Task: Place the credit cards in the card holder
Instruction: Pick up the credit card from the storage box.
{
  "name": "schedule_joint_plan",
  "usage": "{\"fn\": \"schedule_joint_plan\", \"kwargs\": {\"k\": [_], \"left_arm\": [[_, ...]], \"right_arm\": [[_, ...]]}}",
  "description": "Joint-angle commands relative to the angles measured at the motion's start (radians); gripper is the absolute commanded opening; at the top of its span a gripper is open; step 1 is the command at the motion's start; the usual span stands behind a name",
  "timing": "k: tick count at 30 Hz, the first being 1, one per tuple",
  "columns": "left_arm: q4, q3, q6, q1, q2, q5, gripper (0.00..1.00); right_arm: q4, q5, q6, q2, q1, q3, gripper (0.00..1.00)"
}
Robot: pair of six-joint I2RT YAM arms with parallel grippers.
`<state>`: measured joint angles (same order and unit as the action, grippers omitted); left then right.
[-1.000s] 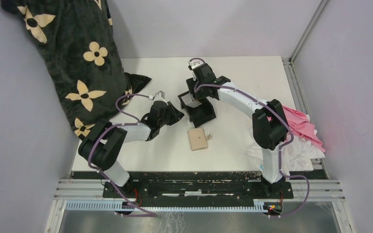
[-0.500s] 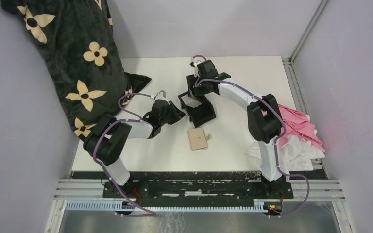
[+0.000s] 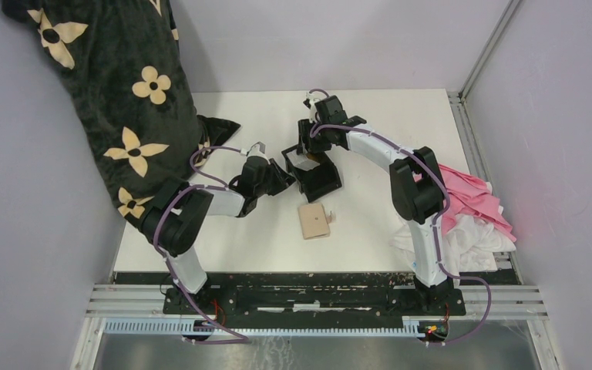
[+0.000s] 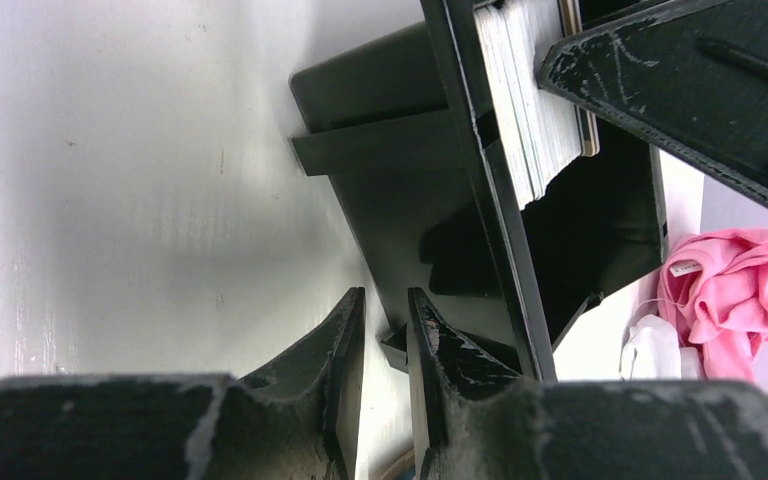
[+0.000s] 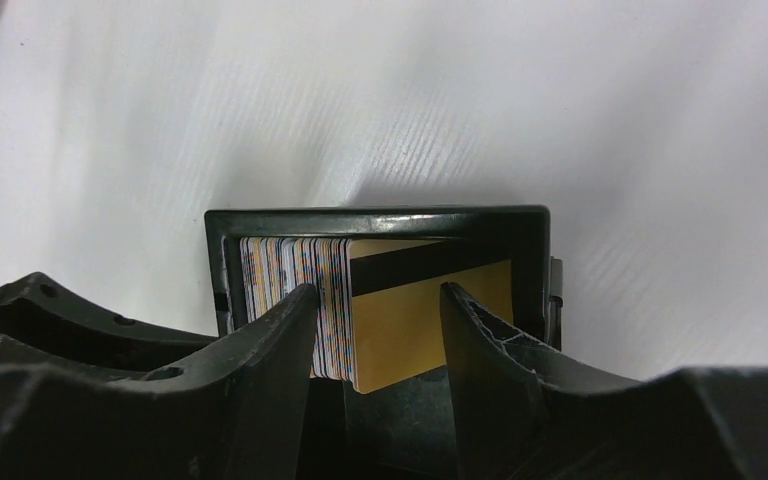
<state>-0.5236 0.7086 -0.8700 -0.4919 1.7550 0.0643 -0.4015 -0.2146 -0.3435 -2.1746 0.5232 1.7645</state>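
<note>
Just now, the right gripper [image 5: 378, 292] hangs with wide jaws over the black two-compartment plastic tray [image 5: 380, 215].
A golden-yellow credit card with a black stripe [image 5: 410, 310] leans beside a stack of thin cards [image 5: 280, 265] in the tray's far compartment, between the right fingers. The left gripper [image 4: 385, 292] is narrow at the tray's corner; whether it pinches the wall I cannot tell. The tan folding leather-like card holder [image 3: 314, 220] lies shut on the white surface [image 3: 370, 223], just nearer its near edge than the tray.

Glossy black plastic tray [image 5: 380, 217]; smooth plastic cards [image 5: 430, 320]; matt white table [image 5: 560, 100].
</note>
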Motion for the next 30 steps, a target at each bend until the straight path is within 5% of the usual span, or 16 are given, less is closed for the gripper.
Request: {"fn": "schedule_joint_plan", "kwargs": {"k": [1, 30], "left_arm": [[-0.052, 0.043, 0.03, 0.006, 0.02, 0.027, 0.29], [-0.048, 0.089, 0.043, 0.015, 0.061, 0.042, 0.29]], "right_arm": [[0.042, -0.042, -0.034, -0.029, -0.002, 0.03, 0.54], [0.05, -0.056, -0.063, 0.07, 0.009, -0.024, 0.37]]}}
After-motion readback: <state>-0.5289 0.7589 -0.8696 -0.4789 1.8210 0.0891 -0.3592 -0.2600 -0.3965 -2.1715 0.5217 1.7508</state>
